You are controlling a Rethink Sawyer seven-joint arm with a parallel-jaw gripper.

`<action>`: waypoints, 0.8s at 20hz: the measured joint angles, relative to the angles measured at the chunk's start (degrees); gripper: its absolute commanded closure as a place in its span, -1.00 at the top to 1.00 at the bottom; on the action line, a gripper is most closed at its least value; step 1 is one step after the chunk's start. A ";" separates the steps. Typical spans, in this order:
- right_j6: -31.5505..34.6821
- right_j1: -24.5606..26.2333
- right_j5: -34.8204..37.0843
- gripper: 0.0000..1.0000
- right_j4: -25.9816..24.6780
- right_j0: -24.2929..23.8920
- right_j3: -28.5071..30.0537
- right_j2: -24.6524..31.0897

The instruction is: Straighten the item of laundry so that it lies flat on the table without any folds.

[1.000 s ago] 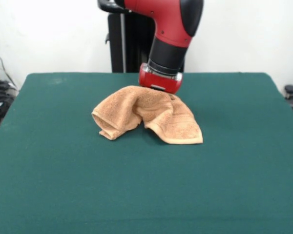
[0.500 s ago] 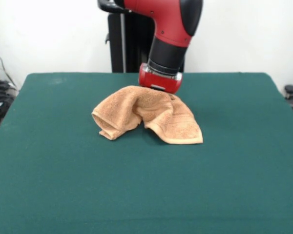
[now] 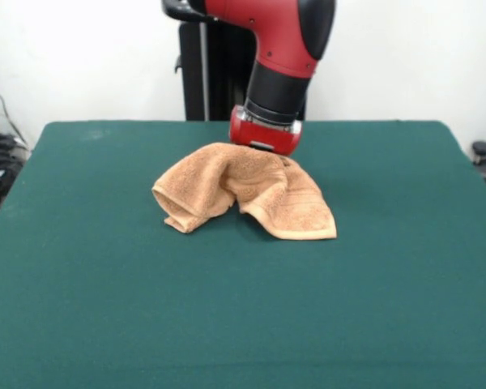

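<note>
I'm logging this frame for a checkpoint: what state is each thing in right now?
towel: crumpled in a heap, folded over itself, not flat.
gripper: down at the towel's far top edge; fingers hidden.
table: bears the towel near its middle.

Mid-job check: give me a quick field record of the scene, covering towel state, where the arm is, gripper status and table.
towel: orange-tan towel, bunched and folded over itself near the table's middle, not flat
towel corners: one flap lies flat toward the camera at picture right, a rolled fold at picture left
arm: red and black arm comes down from above, its end right at the towel's far edge
gripper: fingers hidden behind the towel, open or shut cannot be told
table: green table, nothing else on it
</note>
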 measured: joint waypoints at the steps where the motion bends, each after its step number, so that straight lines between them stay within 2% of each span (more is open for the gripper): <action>1: 0.00 -0.01 -0.01 -1.00 -0.12 -0.05 0.00 0.03; 16: 0.00 -1.60 3.69 -1.00 -0.43 -2.43 -0.07 2.03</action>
